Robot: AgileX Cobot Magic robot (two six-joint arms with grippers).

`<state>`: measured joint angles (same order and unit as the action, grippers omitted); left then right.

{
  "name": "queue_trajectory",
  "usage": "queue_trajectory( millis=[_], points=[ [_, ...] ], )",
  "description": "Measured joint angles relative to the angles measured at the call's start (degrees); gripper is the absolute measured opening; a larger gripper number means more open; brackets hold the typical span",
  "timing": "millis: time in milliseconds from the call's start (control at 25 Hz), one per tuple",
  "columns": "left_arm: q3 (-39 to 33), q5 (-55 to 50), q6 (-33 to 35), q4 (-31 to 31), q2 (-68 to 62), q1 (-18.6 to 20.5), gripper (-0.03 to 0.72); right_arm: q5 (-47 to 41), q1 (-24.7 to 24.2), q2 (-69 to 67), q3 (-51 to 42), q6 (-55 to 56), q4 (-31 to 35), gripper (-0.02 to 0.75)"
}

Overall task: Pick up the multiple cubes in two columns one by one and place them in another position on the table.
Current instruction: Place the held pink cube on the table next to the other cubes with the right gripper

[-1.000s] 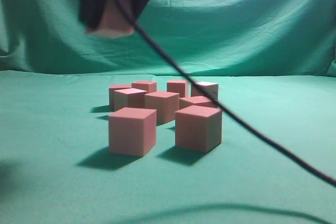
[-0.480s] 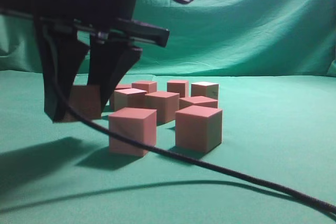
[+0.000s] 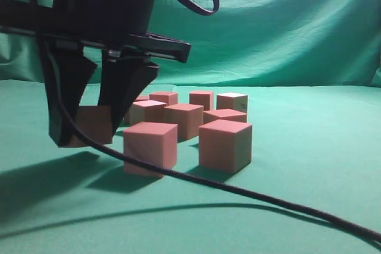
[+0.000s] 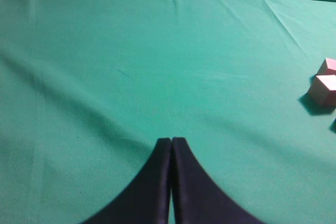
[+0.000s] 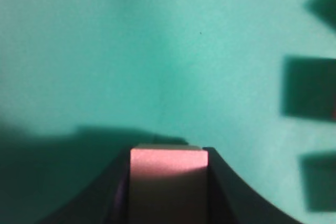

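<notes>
Your right gripper is clamped on one pink cube, its jaws pressing two opposite flat faces, and holds it low over the teal table, just left of the remaining cubes. The cube looks light and foam-like, probably slightly soft with matte, grippy faces, so a gentle squeeze across parallel faces should do; pinching corners would likely twist it. Your left gripper is closed and empty, well apart from the cubes.
</notes>
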<state>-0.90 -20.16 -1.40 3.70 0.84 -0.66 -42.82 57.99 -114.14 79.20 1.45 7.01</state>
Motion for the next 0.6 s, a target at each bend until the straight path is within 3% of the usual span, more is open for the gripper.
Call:
queue_trajectory(
  millis=[80,120,160,440,600],
  points=[
    [0.0,0.0,0.0,0.0,0.0,0.0,0.0,-0.21,0.0,0.0,0.0,0.0,0.0,0.259],
    [0.0,0.0,0.0,0.0,0.0,0.0,0.0,-0.33,0.0,0.0,0.0,0.0,0.0,0.316],
    [0.0,0.0,0.0,0.0,0.0,0.0,0.0,-0.58,0.0,0.0,0.0,0.03,0.0,0.319],
    [0.0,0.0,0.0,0.0,0.0,0.0,0.0,-0.65,0.0,0.0,0.0,0.03,0.0,0.641],
    [0.0,0.0,0.0,0.0,0.0,0.0,0.0,-3.56,0.0,0.0,2.6,-0.47,0.0,0.642]
  ],
)
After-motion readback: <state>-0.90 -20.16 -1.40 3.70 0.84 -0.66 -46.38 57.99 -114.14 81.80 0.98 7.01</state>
